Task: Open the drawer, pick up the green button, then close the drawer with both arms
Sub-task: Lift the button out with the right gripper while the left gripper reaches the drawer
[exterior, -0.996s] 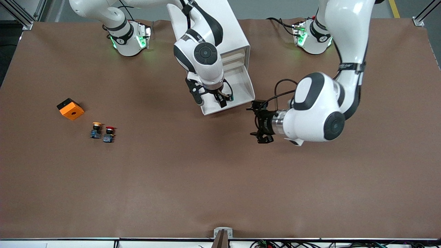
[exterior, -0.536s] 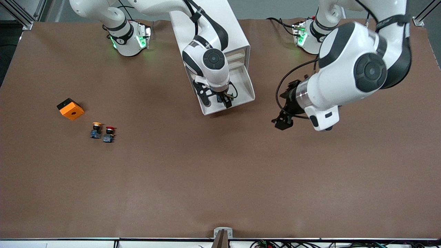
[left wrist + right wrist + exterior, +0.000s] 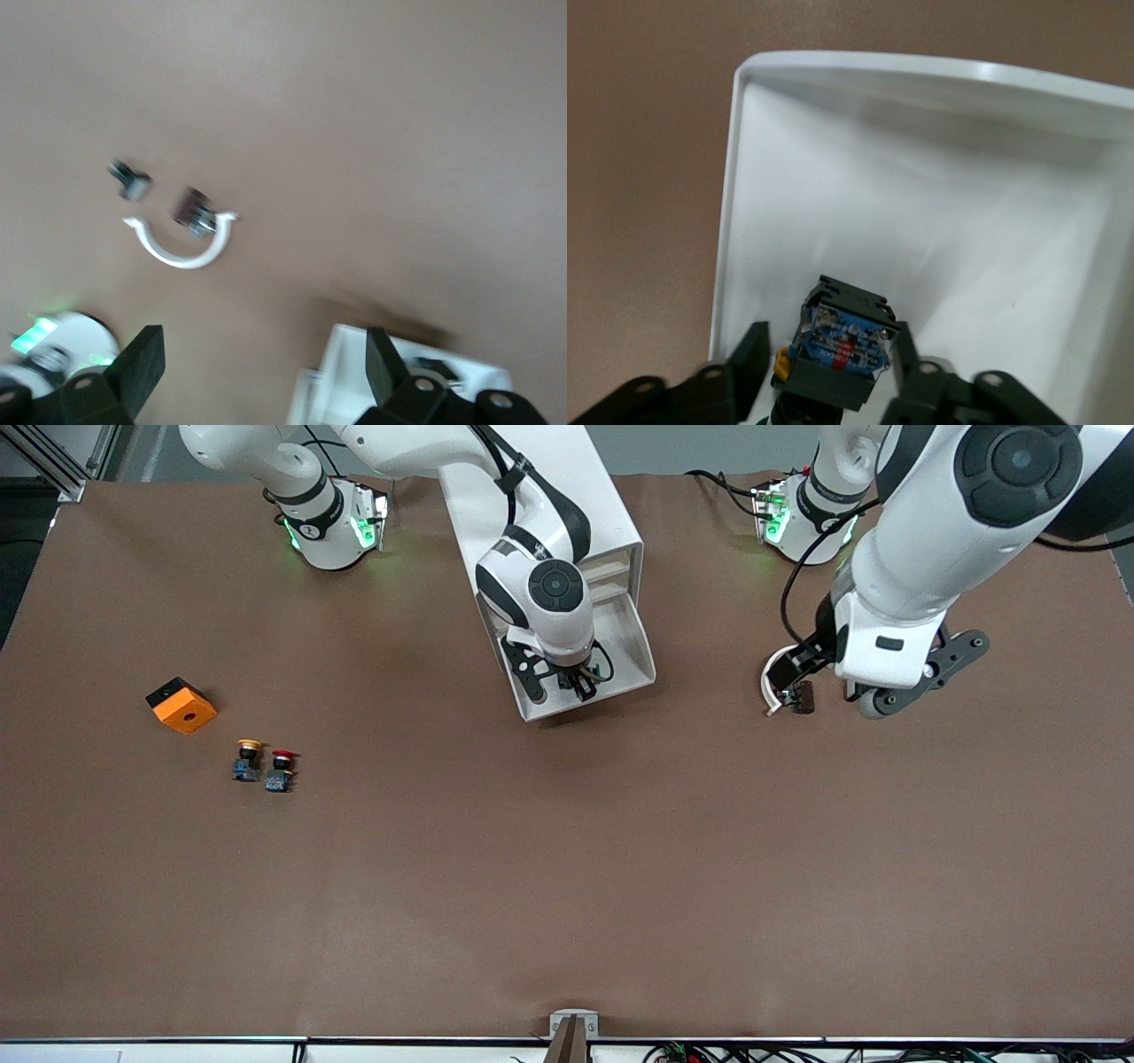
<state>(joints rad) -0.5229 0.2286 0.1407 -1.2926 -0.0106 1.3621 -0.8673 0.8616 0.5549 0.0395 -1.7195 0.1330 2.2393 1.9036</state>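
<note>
The white cabinet [image 3: 607, 509] stands between the arm bases, with its lowest drawer [image 3: 640, 657] pulled out toward the front camera. My right gripper [image 3: 560, 685] is down in that drawer. In the right wrist view its fingers [image 3: 750, 361] press in on both sides of the button [image 3: 842, 341], whose black-and-blue body faces the camera with a trace of green under it; the white drawer wall [image 3: 731, 204] lies around it. My left gripper [image 3: 796, 689] hangs open and empty over the table, beside the drawer toward the left arm's end. Its fingers [image 3: 146, 361] stand wide apart.
An orange box [image 3: 182, 706] lies near the right arm's end of the table. The yellow-capped button [image 3: 249, 759] and the red-capped button [image 3: 281, 770] stand side by side, nearer to the front camera than the box. The cabinet's upper drawers are shut.
The left arm has swung up and away from the drawer front toward its own end of the table. The right gripper has sunk a little deeper into the drawer, onto the button.
</note>
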